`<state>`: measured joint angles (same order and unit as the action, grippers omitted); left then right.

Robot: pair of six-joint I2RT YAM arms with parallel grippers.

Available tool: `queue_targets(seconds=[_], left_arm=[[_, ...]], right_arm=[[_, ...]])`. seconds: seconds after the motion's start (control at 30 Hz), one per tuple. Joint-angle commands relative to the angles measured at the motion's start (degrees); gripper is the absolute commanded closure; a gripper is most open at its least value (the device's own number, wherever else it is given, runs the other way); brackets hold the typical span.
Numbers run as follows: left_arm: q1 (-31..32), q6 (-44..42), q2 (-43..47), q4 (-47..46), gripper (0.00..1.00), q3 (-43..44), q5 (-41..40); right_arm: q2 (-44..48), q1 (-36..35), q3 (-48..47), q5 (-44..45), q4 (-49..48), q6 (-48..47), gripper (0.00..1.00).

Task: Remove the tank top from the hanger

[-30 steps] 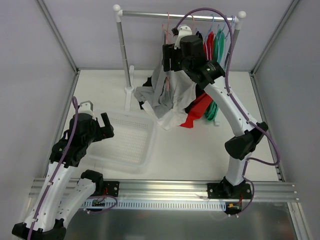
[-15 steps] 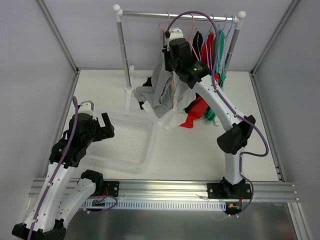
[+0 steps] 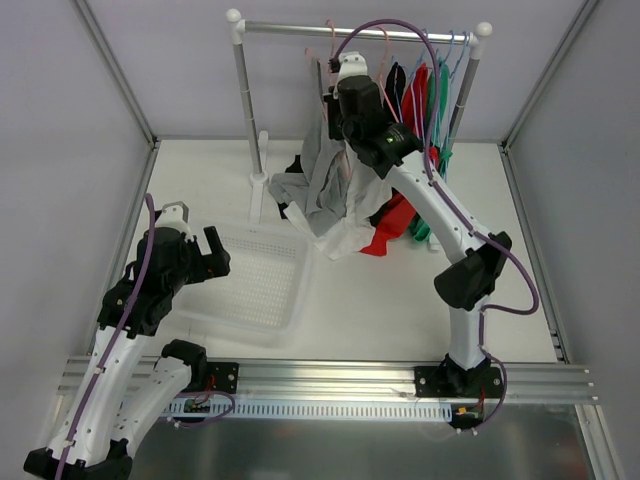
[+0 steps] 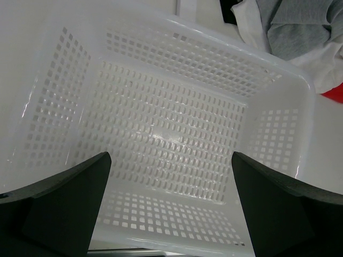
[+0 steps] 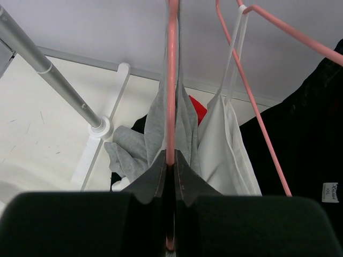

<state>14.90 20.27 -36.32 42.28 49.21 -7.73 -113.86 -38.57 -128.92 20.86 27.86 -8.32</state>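
The overhead view takes in the whole rack: a rail (image 3: 350, 30) hung with clothes, the right arm reaching up to it, and the left arm low beside a white basket (image 3: 285, 305). It does not show how the right gripper (image 5: 170, 160) stands. The right wrist view does: the two fingers are pressed together on the lower part of a pink hanger (image 5: 171, 80), with no gap around it. The left wrist view shows the left gripper (image 4: 171, 206) spread wide above the basket floor, holding nothing.

The grey tank top (image 5: 153, 134) hangs on that pinched hanger. Its cloth falls on both sides of the pink bar, just beyond the fingertips and touching them. A white tank top (image 5: 228, 144) on a second pink hanger hangs just to the right, and a black garment (image 5: 300, 134) hangs further right.

The grey tank top's long axis runs downward from the rail. Its lower end lies bunched on the table near the foot of the rack post (image 5: 48, 75).
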Motion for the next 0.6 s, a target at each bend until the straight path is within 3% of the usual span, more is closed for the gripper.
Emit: queue_targets(seconds=[0.0, 0.3, 0.57], left_arm=[[-0.6, -0.8, 0.4, -1.5, 0.01, -0.2, 0.9], [-0.6, -0.8, 1.9, -1.5, 0.01, -0.2, -0.3], [-0.6, -1.0, 2.9, -1.8, 0.01, -0.2, 0.4]], right_arm=[[5.1, -0.3, -3.4, 1.7, -5.0, -0.7, 1.00], [8.7, -0.3, -1.8, 2.3, -5.4, -2.2, 1.00], [18.8, -0.3, 9.6, -0.4, -5.4, -2.5, 1.00]])
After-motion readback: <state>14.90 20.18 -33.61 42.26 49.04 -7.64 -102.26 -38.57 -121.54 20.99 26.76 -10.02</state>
